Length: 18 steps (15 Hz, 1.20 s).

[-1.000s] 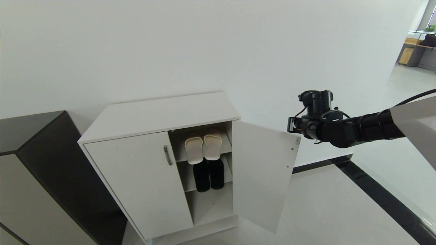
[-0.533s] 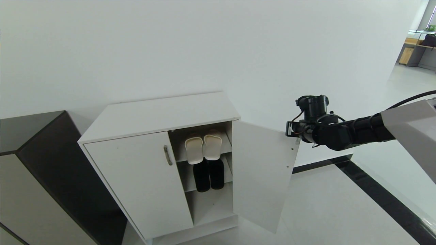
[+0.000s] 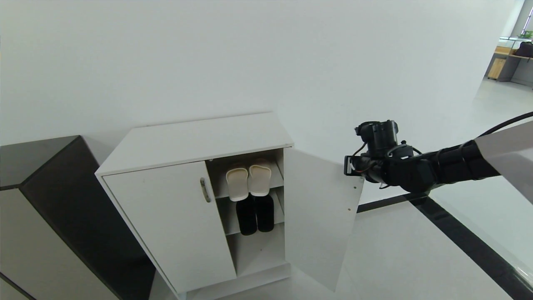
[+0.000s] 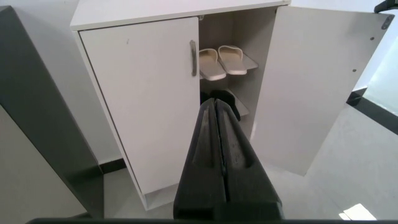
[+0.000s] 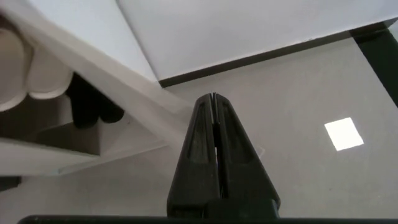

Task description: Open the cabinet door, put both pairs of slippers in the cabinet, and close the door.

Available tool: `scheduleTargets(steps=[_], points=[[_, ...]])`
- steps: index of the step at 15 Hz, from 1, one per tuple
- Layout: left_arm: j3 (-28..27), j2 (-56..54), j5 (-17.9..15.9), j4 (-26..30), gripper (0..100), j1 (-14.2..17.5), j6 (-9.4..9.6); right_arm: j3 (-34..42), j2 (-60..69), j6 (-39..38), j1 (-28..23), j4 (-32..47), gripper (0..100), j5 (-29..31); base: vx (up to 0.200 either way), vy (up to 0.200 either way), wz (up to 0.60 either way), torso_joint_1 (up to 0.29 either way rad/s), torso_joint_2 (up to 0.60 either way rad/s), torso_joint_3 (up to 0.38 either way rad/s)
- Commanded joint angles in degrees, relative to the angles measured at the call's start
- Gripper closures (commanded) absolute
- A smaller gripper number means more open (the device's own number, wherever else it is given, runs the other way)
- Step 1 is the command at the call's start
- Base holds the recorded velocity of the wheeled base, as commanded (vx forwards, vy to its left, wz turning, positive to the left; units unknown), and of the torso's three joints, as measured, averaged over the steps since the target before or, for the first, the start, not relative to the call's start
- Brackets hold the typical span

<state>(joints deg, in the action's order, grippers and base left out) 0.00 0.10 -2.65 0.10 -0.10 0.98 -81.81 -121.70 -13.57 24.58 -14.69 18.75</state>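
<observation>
The white cabinet [image 3: 195,141] stands against the wall, its left door [image 3: 170,225] closed and its right door [image 3: 320,216] hanging open. Inside, the white slippers [image 3: 248,180] lie on the upper shelf and the black slippers [image 3: 255,214] on the shelf below. My right gripper [image 3: 349,166] is shut and sits at the outer side of the open door's top corner. In the right wrist view the shut right gripper [image 5: 213,102] points along the door's edge [image 5: 124,81]. My left gripper [image 4: 215,104] is shut on nothing and faces the open compartment, partly hiding the black slippers [image 4: 229,98].
A dark cabinet [image 3: 50,187] stands close on the left of the white one. A black floor strip [image 3: 458,233] runs along the wall base to the right. Open floor lies in front of and to the right of the door.
My right arm has moved left against the open door's outer face. The door has swung slightly toward the cabinet.
</observation>
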Motion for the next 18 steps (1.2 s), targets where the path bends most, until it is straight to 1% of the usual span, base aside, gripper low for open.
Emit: scheduleTargets(steps=[1, 3, 5, 6, 9, 11, 15, 18], points=[[0.0, -0.01, 0.01, -0.01, 100, 0.01, -0.1, 4.73, 6.91, -0.05, 4.6, -0.87, 100, 0.15, 0.0, 0.0, 0.0, 0.0, 0.0, 0.0], [0.0, -0.01, 0.01, -0.01, 100, 0.01, -0.1, 7.19, 10.96, 0.03, 8.12, -1.31, 100, 0.24, 0.0, 0.0, 0.0, 0.0, 0.0, 0.0], [0.0, -0.01, 0.01, -0.01, 100, 0.01, -0.01, 7.28, 11.4, 0.21, 8.38, -1.31, 100, 0.24, 0.0, 0.0, 0.0, 0.0, 0.0, 0.0], [0.0, -0.01, 0.01, -0.01, 100, 0.01, -0.01, 6.84, 10.34, 0.3, 7.5, -1.31, 100, 0.24, 0.0, 0.0, 0.0, 0.0, 0.0, 0.0], [0.0, -0.01, 0.01, -0.01, 100, 0.01, -0.1, 2.71, 4.1, 0.3, 1.62, -1.39, 100, -0.03, 0.0, 0.0, 0.0, 0.0, 0.0, 0.0], [0.0, -0.01, 0.01, -0.01, 100, 0.01, -0.1, 0.86, 1.11, 0.21, -0.05, -1.31, 100, -0.2, 0.0, 0.0, 0.0, 0.0, 0.0, 0.0], [0.0, -0.01, 0.01, -0.01, 100, 0.01, -0.01, 1.04, -0.65, 0.03, 0.21, -1.31, 100, -0.2, 0.0, 0.0, 0.0, 0.0, 0.0, 0.0], [0.0, -0.01, 0.01, -0.01, 100, 0.01, -0.1, 2.53, -0.12, -0.05, 2.05, -1.31, 100, -0.12, 0.0, 0.0, 0.0, 0.0, 0.0, 0.0]])
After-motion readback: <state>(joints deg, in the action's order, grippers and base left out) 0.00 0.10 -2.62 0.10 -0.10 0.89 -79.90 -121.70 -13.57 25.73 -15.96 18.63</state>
